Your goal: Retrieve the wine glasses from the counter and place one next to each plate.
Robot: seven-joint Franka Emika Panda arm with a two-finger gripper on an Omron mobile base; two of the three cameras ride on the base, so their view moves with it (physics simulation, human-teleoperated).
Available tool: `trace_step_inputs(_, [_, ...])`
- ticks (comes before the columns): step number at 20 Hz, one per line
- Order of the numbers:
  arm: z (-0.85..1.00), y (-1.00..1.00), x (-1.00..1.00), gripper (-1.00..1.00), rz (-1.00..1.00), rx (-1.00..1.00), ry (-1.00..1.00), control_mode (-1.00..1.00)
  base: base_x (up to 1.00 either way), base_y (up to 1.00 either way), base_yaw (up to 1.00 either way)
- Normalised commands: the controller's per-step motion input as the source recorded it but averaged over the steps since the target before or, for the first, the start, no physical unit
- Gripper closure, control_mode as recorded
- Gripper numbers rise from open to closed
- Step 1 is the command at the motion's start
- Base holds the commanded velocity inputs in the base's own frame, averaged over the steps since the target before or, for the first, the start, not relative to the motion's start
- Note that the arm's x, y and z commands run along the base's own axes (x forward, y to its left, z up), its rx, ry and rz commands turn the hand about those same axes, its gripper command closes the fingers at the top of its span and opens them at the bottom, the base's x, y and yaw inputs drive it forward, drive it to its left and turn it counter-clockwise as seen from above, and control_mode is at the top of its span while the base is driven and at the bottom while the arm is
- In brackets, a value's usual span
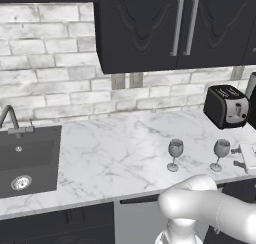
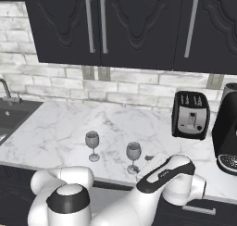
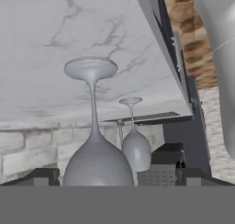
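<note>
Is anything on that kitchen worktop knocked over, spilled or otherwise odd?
Nothing stands out. Both wine glasses stand upright and apart on the marble counter, the toaster sits square near the wall, and no spill shows around the sink.

Flat, even rendered light, bright on the marble counter (image 1: pixel 115 148) and dim under the black cabinets (image 2: pixel 134 26). The wine glasses (image 1: pixel 175 154) cast only faint, soft shadows at their feet. No glare. Textures are coarse and slightly blurred. In the hand view, the glass (image 3: pixel 96 145) nearest the fingers looks stretched.
</note>
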Motion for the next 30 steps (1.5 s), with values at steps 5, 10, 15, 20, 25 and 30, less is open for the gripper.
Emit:
trace_step_inputs(5, [0.00, 0.00, 0.00, -1.00, 0.00, 0.00, 0.06, -1.00, 0.00, 0.00, 0.00])
trace_step_inputs(10, [0.00, 0.00, 0.00, -1.00, 0.00, 0.00, 0.02, -1.00, 0.00, 0.00, 0.00])
trace_step_inputs(15, [-0.05, 0.12, 0.00, -1.00, 0.00, 0.00, 0.01, -1.00, 0.00, 0.00, 0.00])
trace_step_inputs(20, [-0.05, 0.20, 0.00, -1.00, 0.00, 0.00, 0.00, -1.00, 0.00, 0.00, 0.00])
trace_step_inputs(25, [-0.02, 0.11, 0.00, -1.00, 0.00, 0.00, 0.00, -1.00, 0.00, 0.00, 0.00])
trace_step_inputs(30, [-0.02, 0.10, 0.00, -1.00, -0.01, 0.00, 0.03, -1.00, 0.00, 0.00, 0.00])
